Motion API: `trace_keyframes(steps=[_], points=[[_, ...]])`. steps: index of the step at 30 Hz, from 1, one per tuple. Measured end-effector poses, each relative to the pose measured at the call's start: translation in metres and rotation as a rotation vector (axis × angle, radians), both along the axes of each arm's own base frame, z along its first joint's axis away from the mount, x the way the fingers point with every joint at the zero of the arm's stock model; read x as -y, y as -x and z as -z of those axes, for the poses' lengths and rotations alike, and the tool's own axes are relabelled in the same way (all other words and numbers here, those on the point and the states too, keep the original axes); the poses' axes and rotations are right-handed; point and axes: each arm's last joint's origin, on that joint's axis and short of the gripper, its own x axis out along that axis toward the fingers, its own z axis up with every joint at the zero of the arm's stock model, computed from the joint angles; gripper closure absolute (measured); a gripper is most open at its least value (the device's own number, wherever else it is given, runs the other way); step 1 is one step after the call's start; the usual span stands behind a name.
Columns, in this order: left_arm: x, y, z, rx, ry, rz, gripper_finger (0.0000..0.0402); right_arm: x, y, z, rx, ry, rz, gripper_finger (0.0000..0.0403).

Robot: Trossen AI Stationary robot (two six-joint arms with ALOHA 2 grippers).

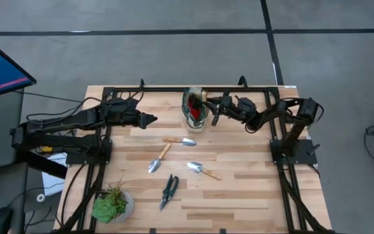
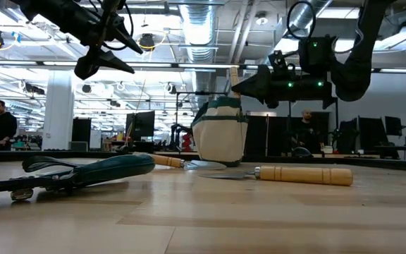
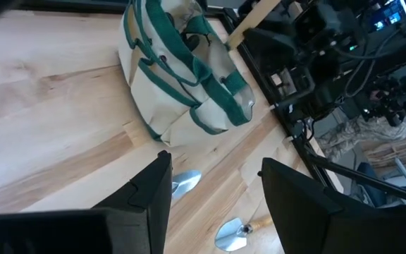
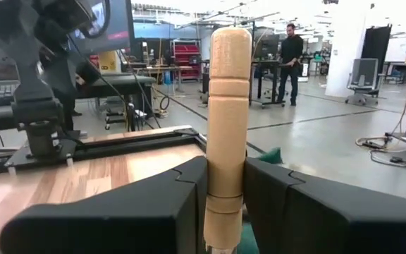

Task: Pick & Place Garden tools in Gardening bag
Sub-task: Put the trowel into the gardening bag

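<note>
The green-and-cream gardening bag point(image 1: 193, 109) stands upright at the far middle of the table. My right gripper point(image 4: 224, 204) is at the bag's right end, shut on a wooden-handled garden tool point(image 2: 234, 73) that stands upright over the bag's opening; its head is hidden. Left of the bag, my left gripper point(image 1: 150, 119) hangs open in the air with nothing between its fingers point(image 3: 154, 194). Three wooden-handled silver-headed tools point(image 1: 179, 140) point(image 1: 159, 158) point(image 1: 203, 170) and the dark-handled shears point(image 1: 169, 191) lie flat on the table nearer the front. My right gripper pinches the lower part of the tool's wooden handle point(image 4: 225, 176) between its two fingers point(image 4: 178, 204). The fingers come in level from the table's right side and lie across the handle. The tool is upright and lifted clear of the table, its handle's free end point(image 4: 230, 49) up.
A potted green plant point(image 1: 112, 205) stands at the near left corner. A black frame rail point(image 1: 174, 89) runs along the table's far edge behind the bag. Bare wood lies between the bag and the loose tools.
</note>
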Motion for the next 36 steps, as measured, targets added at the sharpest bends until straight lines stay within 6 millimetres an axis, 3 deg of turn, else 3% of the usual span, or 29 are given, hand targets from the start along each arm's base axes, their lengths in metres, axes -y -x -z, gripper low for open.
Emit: trace_keyframes(steps=[10, 23, 28, 36], points=[[0.0, -0.001, -0.002, 0.019, -0.006, 0.001, 0.0227, -0.003, -0.004, 0.012, 0.042, -0.009, -0.016, 0.0322], [0.0, -0.001, -0.003, 0.032, -0.009, 0.001, 0.0227, 0.002, -0.003, 0.02, -0.031, -0.048, 0.0, 0.0197], [0.0, -0.001, -0.003, 0.029, -0.021, 0.008, 0.0227, 0.001, -0.001, 0.011, -0.021, -0.034, -0.002, 0.0158], [0.0, -0.002, -0.003, 0.025, -0.031, 0.017, 0.0227, -0.003, 0.008, -0.019, -0.095, 0.03, 0.002, 0.0154]])
